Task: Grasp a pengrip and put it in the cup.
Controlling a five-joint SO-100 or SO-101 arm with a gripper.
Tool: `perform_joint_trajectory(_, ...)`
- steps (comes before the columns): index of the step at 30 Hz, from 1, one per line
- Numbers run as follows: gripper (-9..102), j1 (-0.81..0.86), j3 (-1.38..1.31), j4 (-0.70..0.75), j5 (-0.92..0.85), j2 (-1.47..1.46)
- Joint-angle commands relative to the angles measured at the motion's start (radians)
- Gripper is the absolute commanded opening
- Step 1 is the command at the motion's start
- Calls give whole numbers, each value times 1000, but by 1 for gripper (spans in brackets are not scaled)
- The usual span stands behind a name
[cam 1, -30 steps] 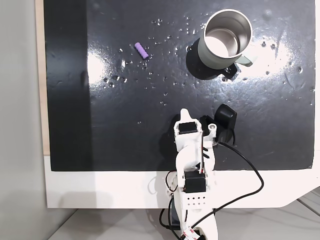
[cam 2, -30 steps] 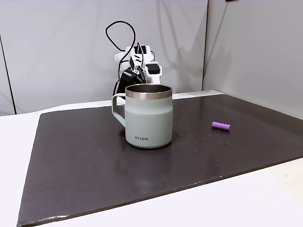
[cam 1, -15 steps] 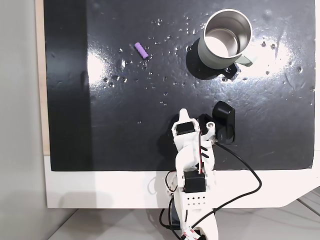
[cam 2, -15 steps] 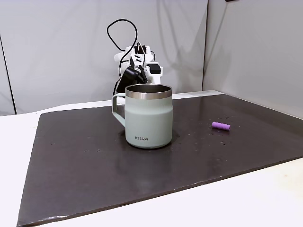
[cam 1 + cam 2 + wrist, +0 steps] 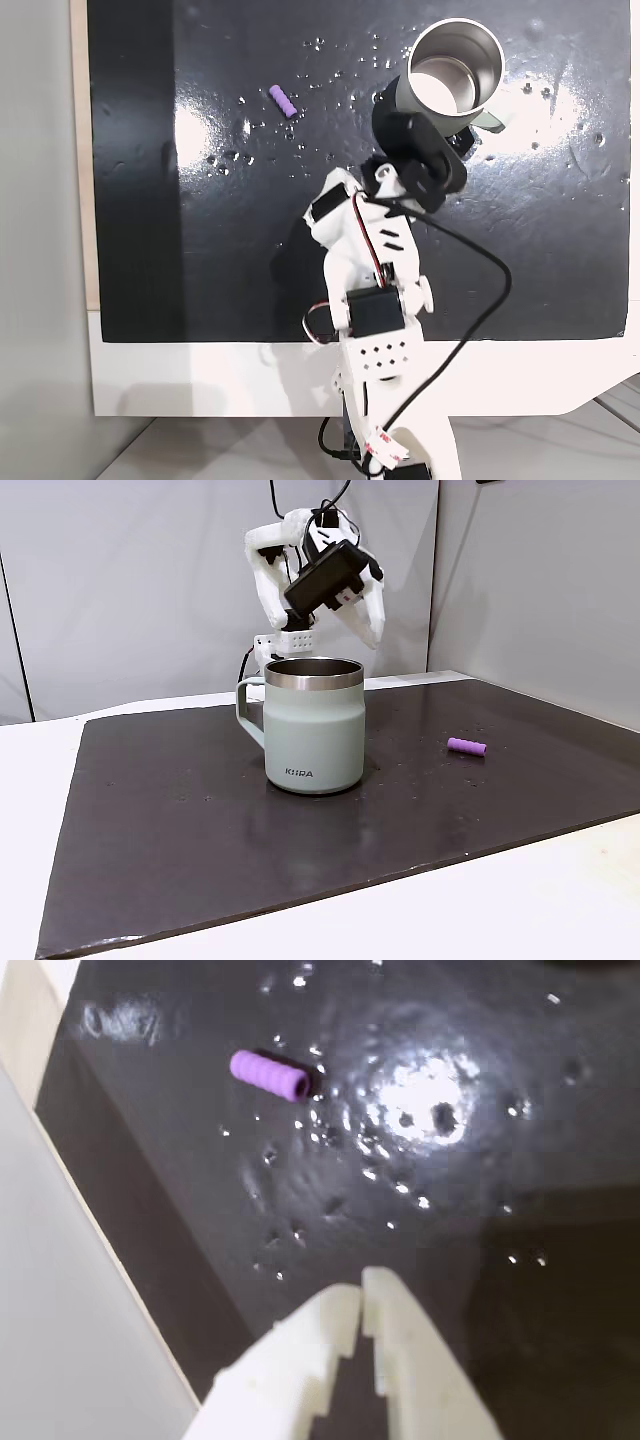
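Fingers (image 5: 395,1345) were pressed together at the tips in the wrist view, holding nothing, so your gripper (image 5: 361,1285) had yet to start the grasp. It hung well above the dark mat (image 5: 250,260), aimed down toward the pengrip (image 5: 269,1075), which lay on its side ahead of the tips and a little to the left in that view. You would, I judge, have had to part the fingers before coming down on it.

Seen from above, the pengrip (image 5: 284,102) lay alone on the far left part of the mat, well apart from the cup (image 5: 455,75) at the far right. The cup (image 5: 313,725) stood upright with its mouth free, handle turned to the left in the side view. From above, the arm's black wrist part sat just beside the cup's near wall; whether they touched you could not tell. Nothing lay between gripper and pengrip but glare spots and small specks on the mat
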Motion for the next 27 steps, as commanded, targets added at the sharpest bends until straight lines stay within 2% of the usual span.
perform_joint_trajectory(1, 0, -52, -285, 35, -112, -175)
perform_joint_trajectory(6, 0, -123, -466, 103, -342, -307)
perform_joint_trajectory(13, 0, -170, -482, -6, -753, -391)
perform_joint_trajectory(16, 0, -179, -512, -9, -897, -457)
perform_joint_trajectory(20, 2, -179, -644, 97, -1037, -588)
perform_joint_trajectory(23, 8, -173, -756, 186, -1131, -690)
perform_joint_trajectory(27, 17, -153, -867, 236, -1236, -796)
